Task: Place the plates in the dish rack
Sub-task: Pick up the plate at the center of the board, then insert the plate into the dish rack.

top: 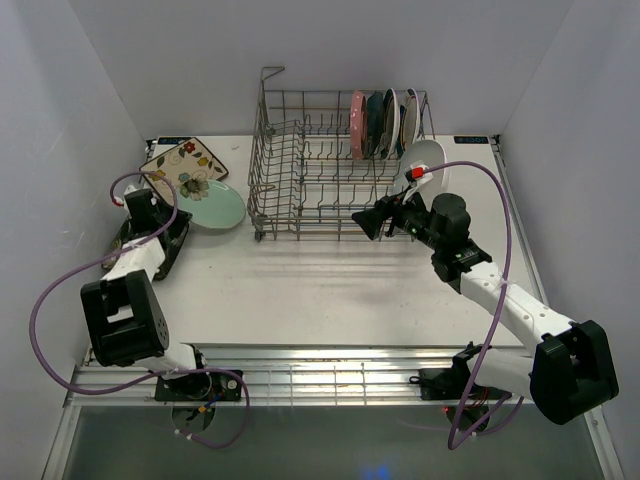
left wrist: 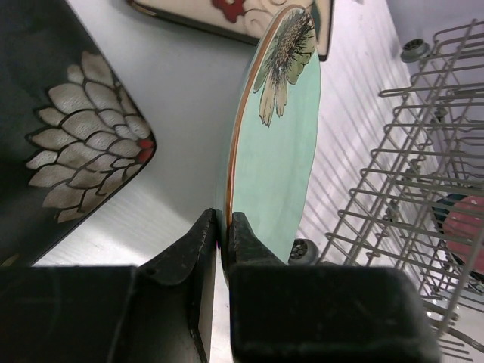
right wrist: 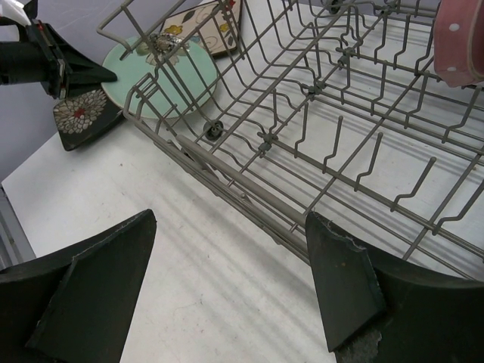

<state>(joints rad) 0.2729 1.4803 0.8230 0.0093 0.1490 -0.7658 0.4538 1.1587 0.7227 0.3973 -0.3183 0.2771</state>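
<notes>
The left gripper point(left wrist: 221, 224) is clamped on the near rim of the mint plate point(left wrist: 276, 151), left of the rack point(right wrist: 227, 184). The right gripper point(right wrist: 231, 225) hangs spread wide just before the rack's front rail.

dish rack point(top: 330, 170): grey metal wire, looks coated, dull sheen
mint plate point(left wrist: 276, 174): smooth glazed ceramic look, soft gloss, painted flower, thin brown rim line
dark floral square plate point(left wrist: 68, 144): dark glossy glaze, pale painted petals
cream floral square plate point(top: 185, 165): smooth glaze, coloured printed pattern
pink dotted plate point(right wrist: 457, 38): smooth, slightly shiny
left gripper point(left wrist: 223, 219): black plastic, matt, smooth faces
right gripper point(right wrist: 231, 219): black, matt, one fingertip chipped and rough
table point(top: 330, 290): white, smooth, low sheen
cable point(top: 508, 240): purple, smooth sheath
</notes>
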